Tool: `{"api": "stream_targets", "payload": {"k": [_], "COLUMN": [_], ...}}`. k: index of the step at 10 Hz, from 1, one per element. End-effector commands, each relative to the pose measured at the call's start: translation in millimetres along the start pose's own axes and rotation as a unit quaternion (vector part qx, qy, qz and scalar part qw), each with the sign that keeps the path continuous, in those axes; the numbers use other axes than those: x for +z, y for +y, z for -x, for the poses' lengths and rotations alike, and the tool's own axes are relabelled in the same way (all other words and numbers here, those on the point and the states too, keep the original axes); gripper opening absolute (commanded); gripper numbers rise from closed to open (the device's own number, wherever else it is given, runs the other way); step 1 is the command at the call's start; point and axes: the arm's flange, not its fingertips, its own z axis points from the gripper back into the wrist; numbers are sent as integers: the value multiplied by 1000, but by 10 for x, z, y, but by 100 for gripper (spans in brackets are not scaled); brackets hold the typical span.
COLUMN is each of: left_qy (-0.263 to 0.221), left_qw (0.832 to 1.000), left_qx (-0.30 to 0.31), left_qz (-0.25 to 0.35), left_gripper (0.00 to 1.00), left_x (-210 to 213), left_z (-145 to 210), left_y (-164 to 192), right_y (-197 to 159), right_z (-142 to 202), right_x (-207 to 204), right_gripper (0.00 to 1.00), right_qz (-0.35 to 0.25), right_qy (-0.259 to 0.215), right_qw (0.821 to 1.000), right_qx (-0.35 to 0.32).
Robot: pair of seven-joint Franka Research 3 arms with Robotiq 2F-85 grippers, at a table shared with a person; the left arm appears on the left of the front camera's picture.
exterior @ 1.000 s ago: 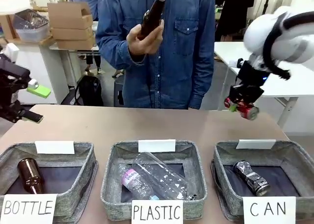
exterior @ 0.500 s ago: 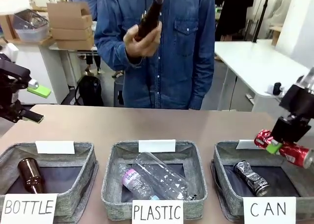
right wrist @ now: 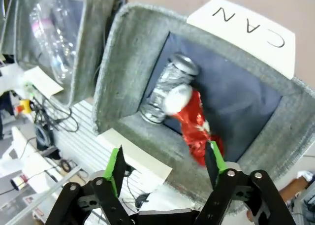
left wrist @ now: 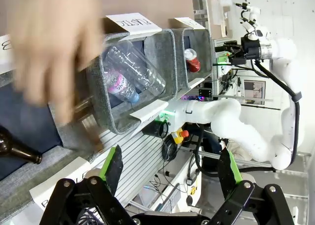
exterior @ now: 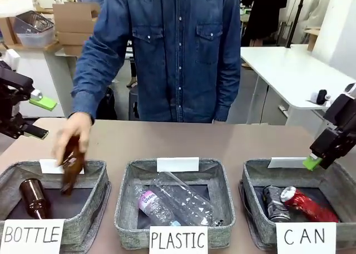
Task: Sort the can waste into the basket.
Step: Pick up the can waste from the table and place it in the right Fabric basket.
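My right pincer (right wrist: pixel 164 168) is hanging spread and empty over the basket's (exterior: pixel 253 179) far edge. Both cans (exterior: pixel 300 203) are lying inside it.

I count three grey baskets in a row along the near table edge: the BOTTLE basket (exterior: pixel 94 179) at nine o'clock, the PLASTIC basket (exterior: pixel 125 193) in the middle, the CAN basket (exterior: pixel 253 179) at three o'clock. Three lettered cards front them. Cans, two: a silver-grey can (exterior: pixel 272 203) and a red can (exterior: pixel 307 204), touching, both in the CAN basket. Brown glass bottles, two: one bottle lying in the basket (exterior: pixel 34 198), one bottle in the person's hand (exterior: pixel 72 168). Clear plastic bottles (exterior: pixel 178 201): I make out two, overlapping. Grippers I see, two.
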Motion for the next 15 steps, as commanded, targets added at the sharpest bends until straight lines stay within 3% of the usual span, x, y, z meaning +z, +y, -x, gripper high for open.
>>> {"api": "stream_targets", "payload": {"k": [1, 3, 5, 9, 11, 12, 14, 15], "left_qy": [-29, -124, -175, -181, -170, -155, -97, -73], "left_qw": [998, 988, 981, 983, 985, 986, 988, 988], "left_qx": [-9, 14, 29, 8, -27, -40, -43, -30], "left_qz": [-55, -95, -84, -38, -4, 52, 116, 132], "left_gripper": [100, 100, 100, 100, 100, 100, 100, 100], "left_x": [458, 1350, 1643, 1492, 1190, 896, 109, -202], "left_z": [50, 221, 410, 362, 211, 105, -102, -159], "left_y": [-144, -137, -32, 9, -148, -233, -271, -246], "right_y": [-78, -138, -189, -216, -184, -149, -70, -54], "right_z": [-48, -138, -162, -162, -205, -237, -371, -411], "right_x": [-44, -64, -62, -35, 55, 122, 301, 369], "right_gripper": [100, 100, 100, 100, 100, 100, 100, 100], "right_qz": [-17, -28, -36, -53, -154, -225, -429, -495], "right_qy": [-5, -3, -3, -17, -67, -95, -182, -201], "right_qw": [1000, 999, 999, 998, 986, 969, 884, 841], "right_qx": [13, 14, 8, 3, 14, 23, -49, -86]}}
